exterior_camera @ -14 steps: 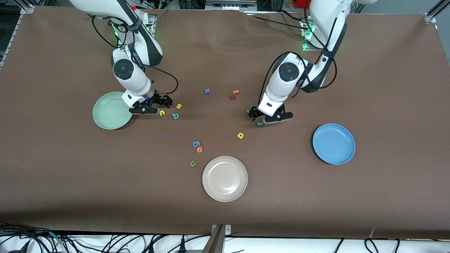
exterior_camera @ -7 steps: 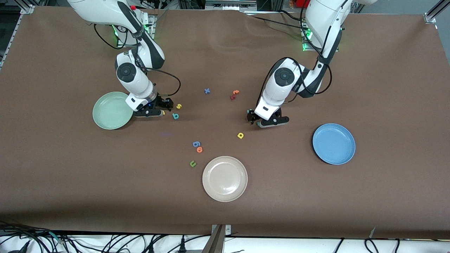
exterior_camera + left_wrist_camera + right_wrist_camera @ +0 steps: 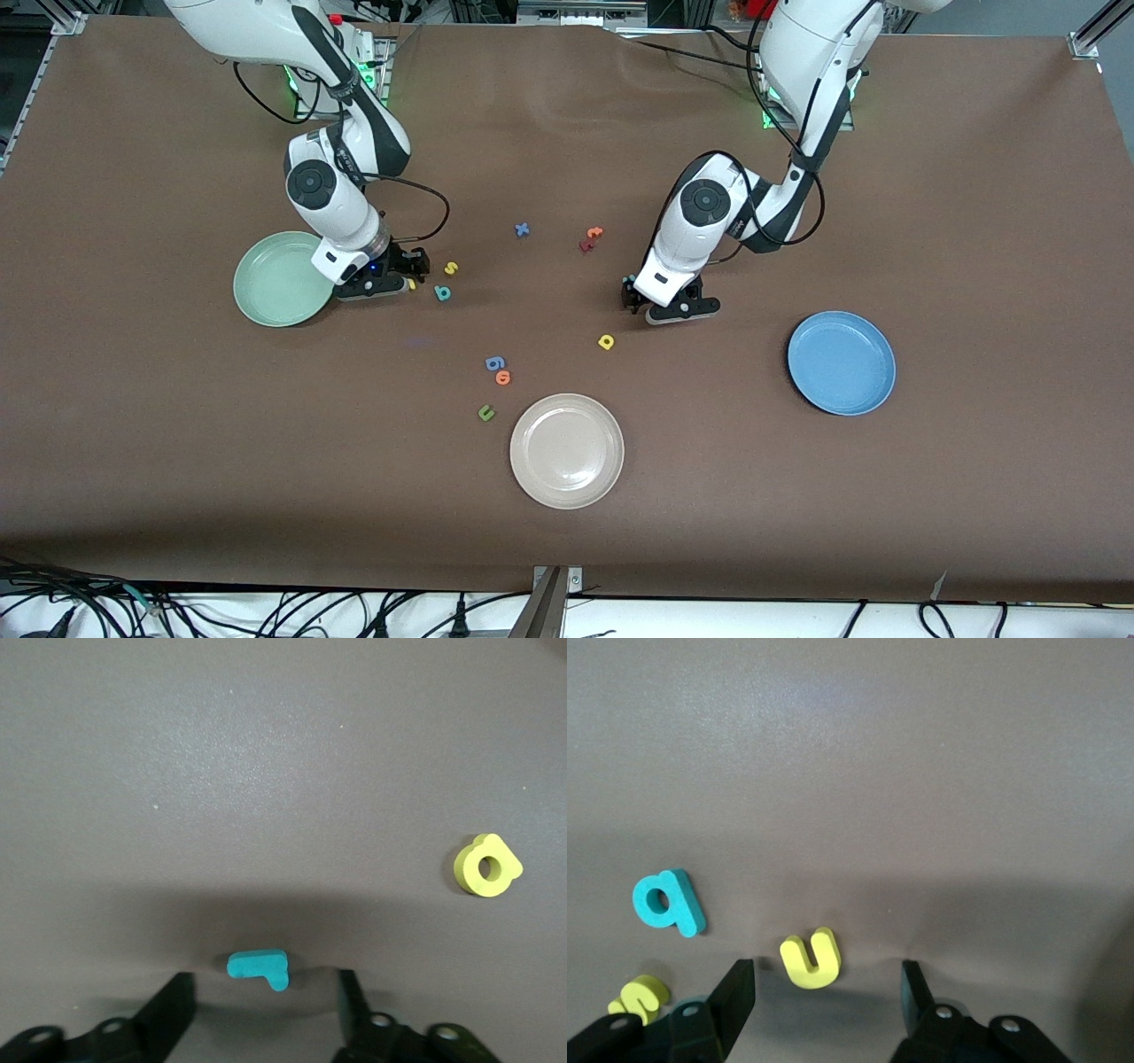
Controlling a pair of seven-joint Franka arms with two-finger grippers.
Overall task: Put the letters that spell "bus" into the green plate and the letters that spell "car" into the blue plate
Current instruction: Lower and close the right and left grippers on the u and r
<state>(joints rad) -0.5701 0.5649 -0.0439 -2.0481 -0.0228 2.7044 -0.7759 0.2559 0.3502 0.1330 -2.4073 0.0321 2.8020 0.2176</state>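
Observation:
My right gripper (image 3: 396, 282) is down at the table beside the green plate (image 3: 270, 282). In the right wrist view its open jaws (image 3: 826, 1001) straddle the yellow u (image 3: 811, 958) with a gap on each side. The teal b (image 3: 667, 901) and yellow s (image 3: 640, 995) lie close by. My left gripper (image 3: 660, 307) is low toward the blue plate (image 3: 840, 361). Its open jaws (image 3: 263, 1014) flank the teal r (image 3: 259, 966) without touching it. The yellow a (image 3: 486, 866) lies apart. A sliver of the teal c (image 3: 626, 281) shows beside that gripper.
A beige-white plate (image 3: 566, 450) sits nearer the camera at mid-table. Stray letters: a blue x (image 3: 522, 229), an orange and dark red pair (image 3: 591, 237), a blue g (image 3: 494, 362), an orange o (image 3: 503, 377) and a green u (image 3: 485, 412).
Both grippers have sunk to the table and their jaws have narrowed. The left gripper now covers the teal r in the front view; the right one hides most of the yellow u.

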